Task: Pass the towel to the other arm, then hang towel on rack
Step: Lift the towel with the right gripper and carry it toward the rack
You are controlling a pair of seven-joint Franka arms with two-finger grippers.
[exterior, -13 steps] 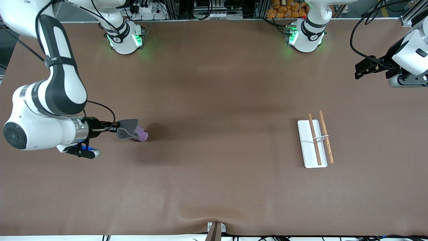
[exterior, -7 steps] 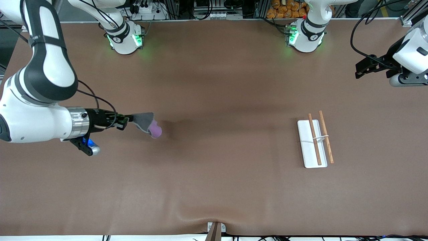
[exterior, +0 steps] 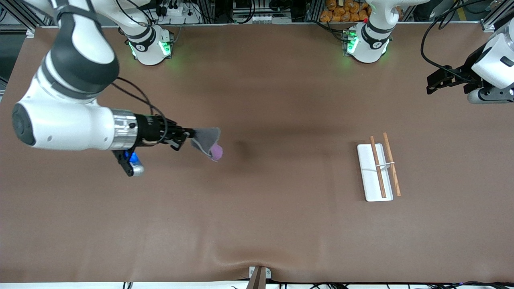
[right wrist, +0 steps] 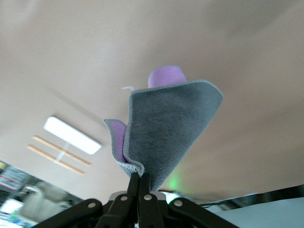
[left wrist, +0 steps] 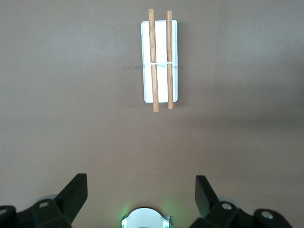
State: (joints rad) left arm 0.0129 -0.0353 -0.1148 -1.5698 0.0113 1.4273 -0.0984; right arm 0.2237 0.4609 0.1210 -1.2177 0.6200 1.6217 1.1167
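My right gripper is shut on a corner of the towel, dark grey with a purple fold showing, and holds it in the air over the table toward the right arm's end. In the right wrist view the towel hangs from my closed fingers. The rack, a white tray with two brown rods, lies flat toward the left arm's end; it also shows in the left wrist view and the right wrist view. My left gripper is open and empty, raised at the left arm's end of the table.
The brown table cover has a raised wrinkle near the front edge by a small bracket. The two arm bases stand along the back edge.
My right gripper has carried the towel off the table and toward the table's middle, rising as it went. The left arm has barely moved. The rack is unmoved.
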